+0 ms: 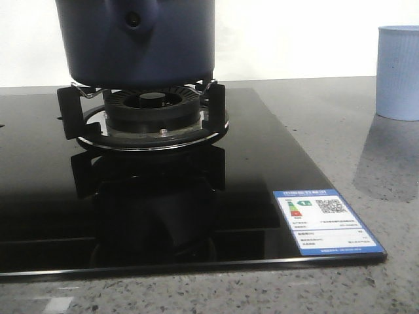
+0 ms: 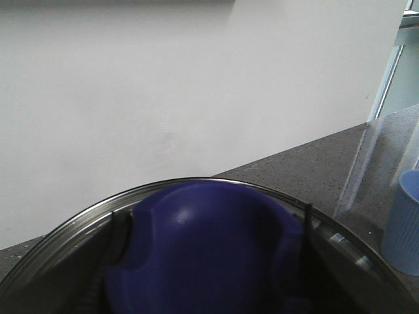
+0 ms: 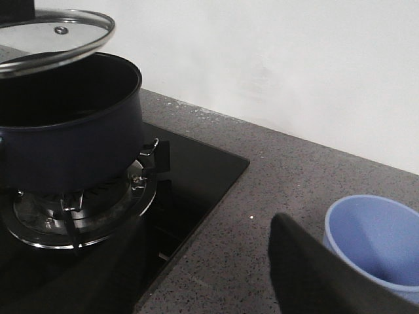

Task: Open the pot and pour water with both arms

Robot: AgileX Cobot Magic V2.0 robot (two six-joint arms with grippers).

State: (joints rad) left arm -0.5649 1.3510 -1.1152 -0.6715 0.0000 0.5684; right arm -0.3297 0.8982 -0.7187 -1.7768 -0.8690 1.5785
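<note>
The dark navy pot (image 1: 135, 42) stands on the gas burner; its top is cut off in the front view, where no gripper shows. In the right wrist view the pot (image 3: 65, 137) is open, and the glass lid (image 3: 55, 39) hangs tilted just above its rim. In the left wrist view my left gripper (image 2: 209, 226) is shut on the lid's blue knob (image 2: 203, 248), with the lid's metal rim (image 2: 78, 219) around it. My right gripper (image 3: 206, 261) is open and empty over the counter, between the stove and the light blue cup (image 3: 373, 239).
The black glass hob (image 1: 196, 196) carries the burner ring (image 1: 154, 127) and a blue label (image 1: 325, 221) at its front right corner. The cup (image 1: 398, 72) stands on the grey speckled counter (image 1: 366, 144) right of the hob. A white wall is behind.
</note>
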